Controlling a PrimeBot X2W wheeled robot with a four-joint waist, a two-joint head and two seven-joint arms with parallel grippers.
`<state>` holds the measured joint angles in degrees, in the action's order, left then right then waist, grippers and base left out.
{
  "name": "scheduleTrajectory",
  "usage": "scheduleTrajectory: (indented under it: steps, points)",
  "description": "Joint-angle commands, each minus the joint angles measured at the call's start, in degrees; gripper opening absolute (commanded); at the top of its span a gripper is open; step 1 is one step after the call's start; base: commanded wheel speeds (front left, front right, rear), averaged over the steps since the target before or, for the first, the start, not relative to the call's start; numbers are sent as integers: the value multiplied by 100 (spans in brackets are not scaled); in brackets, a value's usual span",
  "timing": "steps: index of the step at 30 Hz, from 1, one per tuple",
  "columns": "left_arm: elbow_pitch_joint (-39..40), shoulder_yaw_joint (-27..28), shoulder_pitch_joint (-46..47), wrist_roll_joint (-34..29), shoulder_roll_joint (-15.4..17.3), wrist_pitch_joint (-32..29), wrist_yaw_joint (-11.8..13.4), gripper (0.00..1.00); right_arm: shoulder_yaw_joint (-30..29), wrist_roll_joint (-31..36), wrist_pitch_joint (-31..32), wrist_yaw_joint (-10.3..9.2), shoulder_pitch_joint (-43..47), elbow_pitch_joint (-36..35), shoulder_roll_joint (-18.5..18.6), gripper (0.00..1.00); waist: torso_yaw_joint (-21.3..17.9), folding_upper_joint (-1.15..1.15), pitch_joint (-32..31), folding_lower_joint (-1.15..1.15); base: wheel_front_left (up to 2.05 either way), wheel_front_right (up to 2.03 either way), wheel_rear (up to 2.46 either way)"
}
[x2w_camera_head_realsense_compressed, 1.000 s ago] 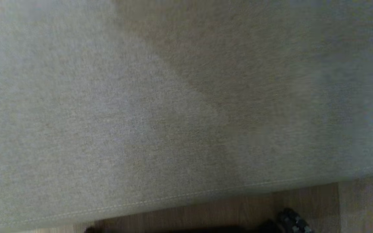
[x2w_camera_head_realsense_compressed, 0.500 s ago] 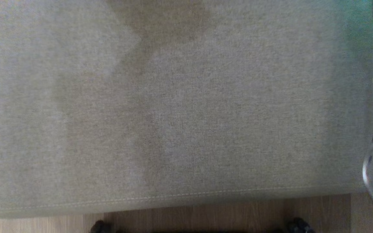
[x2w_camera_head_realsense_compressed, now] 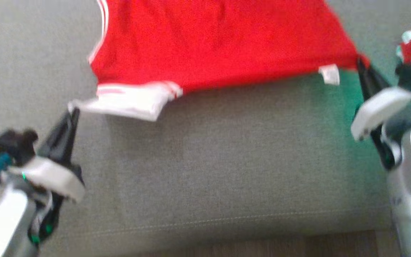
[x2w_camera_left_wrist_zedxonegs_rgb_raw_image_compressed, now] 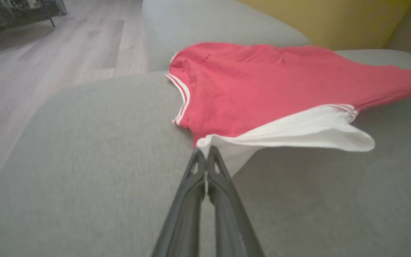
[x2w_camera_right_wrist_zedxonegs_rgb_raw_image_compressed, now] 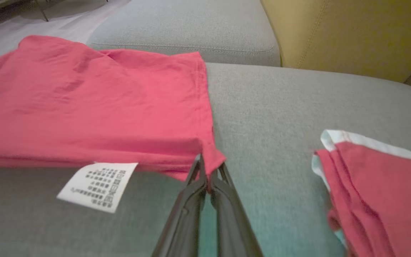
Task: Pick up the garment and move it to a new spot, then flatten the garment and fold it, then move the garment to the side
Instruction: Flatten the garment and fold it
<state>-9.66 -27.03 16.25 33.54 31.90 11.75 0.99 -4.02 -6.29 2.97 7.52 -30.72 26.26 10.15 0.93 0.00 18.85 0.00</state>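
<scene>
The garment (x2w_camera_head_realsense_compressed: 219,43) is a red shirt with a white sleeve (x2w_camera_head_realsense_compressed: 127,101) and white stripes, spread across the grey cushion. My left gripper (x2w_camera_head_realsense_compressed: 72,111) is shut on the tip of the white sleeve, with its tips (x2w_camera_left_wrist_zedxonegs_rgb_raw_image_compressed: 205,152) pinching the cloth in the left wrist view. My right gripper (x2w_camera_head_realsense_compressed: 360,64) is shut on the red hem corner (x2w_camera_right_wrist_zedxonegs_rgb_raw_image_compressed: 214,160), next to a white care label (x2w_camera_right_wrist_zedxonegs_rgb_raw_image_compressed: 98,185). The near edge hangs stretched between the two grippers, slightly off the cushion, while the far part of the garment (x2w_camera_right_wrist_zedxonegs_rgb_raw_image_compressed: 84,100) rests on it.
A second red and white cloth (x2w_camera_right_wrist_zedxonegs_rgb_raw_image_compressed: 380,178) lies folded on the cushion to the right of my right gripper. The grey sofa seat (x2w_camera_head_realsense_compressed: 227,160) ends at a stitched front edge with wooden floor (x2w_camera_head_realsense_compressed: 262,246) below. A yellow backrest (x2w_camera_right_wrist_zedxonegs_rgb_raw_image_compressed: 351,32) rises behind.
The head camera still looks at much the same part of the cushion: earlier it showed bare cushion and floor, then the right forearm at the edge. Now the garment and both grippers are in view.
</scene>
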Motion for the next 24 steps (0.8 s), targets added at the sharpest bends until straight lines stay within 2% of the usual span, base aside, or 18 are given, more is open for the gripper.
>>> scheduleTrajectory:
  steps: [1, 5, 10, 15, 20, 24]
  points:
    - [153, 306, 87, 62, 224, -15, 47, 0, 37, -44, 45, -3, 66, -265, 13, 0, -25, 0, -292, 0, 0, 0, 0]
    - [268, 313, -715, 479, 73, -132, 206, 0, -115, -126, 355, -3, 909, -866, -102, 0, -44, 0, -597, 0, 0, 0, 0]
    - [573, 411, -1504, 830, -63, -297, 633, 0, -309, -132, 599, -3, 1781, -1487, -300, 0, 4, 0, -880, 0, 0, 0, 0]
    - [1222, 343, -2025, 947, 2, -573, 865, 0, -618, -90, 818, -3, 2487, -2093, -423, 0, 93, 0, -991, 0, 0, 0, 0]
    - [1840, 364, -2165, 1041, 132, -916, 1061, 0, -777, -44, 1095, -3, 2849, -2626, -555, 0, 107, 0, -982, 0, 0, 0, 0]
    - [2010, 444, -1814, 1131, 136, -1099, 1061, 0, -776, -24, 1193, -3, 2695, -2743, -621, 0, 92, 0, -915, 0, 0, 0, 0]
